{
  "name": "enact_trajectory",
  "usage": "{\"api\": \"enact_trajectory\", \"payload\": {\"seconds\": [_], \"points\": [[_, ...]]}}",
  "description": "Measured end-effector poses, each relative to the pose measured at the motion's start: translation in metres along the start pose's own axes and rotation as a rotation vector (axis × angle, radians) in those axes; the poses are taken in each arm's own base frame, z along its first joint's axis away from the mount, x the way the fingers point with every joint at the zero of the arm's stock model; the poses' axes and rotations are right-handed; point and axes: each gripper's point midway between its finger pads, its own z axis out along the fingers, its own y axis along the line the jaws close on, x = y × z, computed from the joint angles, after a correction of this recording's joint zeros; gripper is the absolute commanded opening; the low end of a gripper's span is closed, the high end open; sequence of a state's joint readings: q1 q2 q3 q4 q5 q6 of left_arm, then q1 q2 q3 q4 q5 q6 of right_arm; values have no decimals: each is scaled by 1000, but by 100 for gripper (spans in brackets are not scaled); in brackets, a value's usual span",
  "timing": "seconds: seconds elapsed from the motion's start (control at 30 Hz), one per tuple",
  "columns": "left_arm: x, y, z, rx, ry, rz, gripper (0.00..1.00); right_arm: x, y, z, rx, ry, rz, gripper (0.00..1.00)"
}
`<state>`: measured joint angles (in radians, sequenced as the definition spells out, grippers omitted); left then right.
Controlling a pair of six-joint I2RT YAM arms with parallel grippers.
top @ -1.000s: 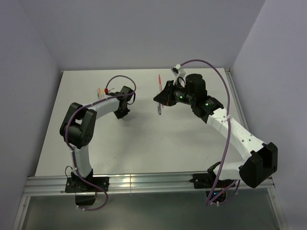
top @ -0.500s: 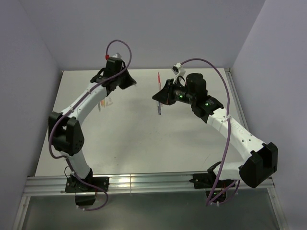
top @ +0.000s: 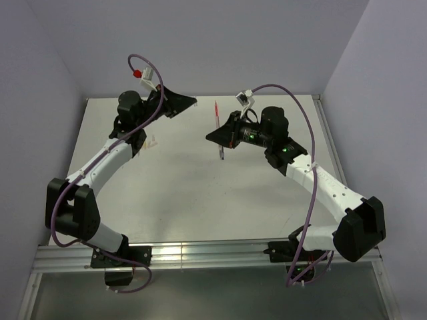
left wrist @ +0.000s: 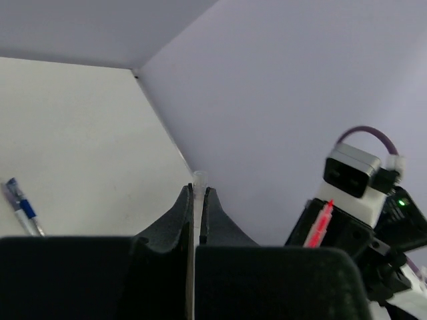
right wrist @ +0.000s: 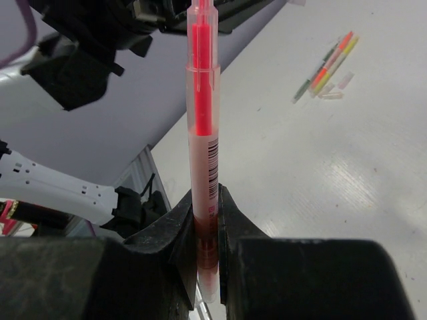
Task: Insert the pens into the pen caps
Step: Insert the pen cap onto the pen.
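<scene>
A slender red pen point(right wrist: 203, 133) with a clear plastic barrel and a printed barcode is clamped upright between the black moulded fingers of the right end effector point(right wrist: 205, 220). Its lower end is buried between the pads and its narrow tip points upward. In the top view the same pen is seen raised above the pale, matt tabletop point(top: 200, 193), near the far middle, with the right end effector closed around it.

A small translucent tubular cap point(left wrist: 199, 179) is pinched between the tapered black fingers of the left end effector point(left wrist: 199, 195). Only its whitish rim is shown past the fingertips. In the top view this end effector is held high over the far left of the tabletop, pointed towards the pen and apart from it.

A cluster of thin loose pens point(right wrist: 327, 67) in orange, yellow and darker shades is laid flat on the tabletop. A short clear tube piece point(right wrist: 331, 95) is seen just beside them. A blue-banded pen point(left wrist: 20, 207) is laid flat on the surface.
</scene>
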<state>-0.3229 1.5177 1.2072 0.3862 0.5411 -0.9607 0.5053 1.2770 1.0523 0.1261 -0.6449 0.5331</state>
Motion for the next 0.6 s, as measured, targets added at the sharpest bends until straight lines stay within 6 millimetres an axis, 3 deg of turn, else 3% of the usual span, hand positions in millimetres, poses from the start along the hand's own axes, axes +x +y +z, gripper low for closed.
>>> {"api": "enact_trajectory", "payload": {"seconds": [0.23, 0.6], "points": [[9, -32, -13, 215, -15, -29, 0, 3, 12, 3, -68, -8, 12, 0], [16, -65, -29, 395, -58, -6, 0, 9, 25, 9, -125, -3, 20, 0]]}}
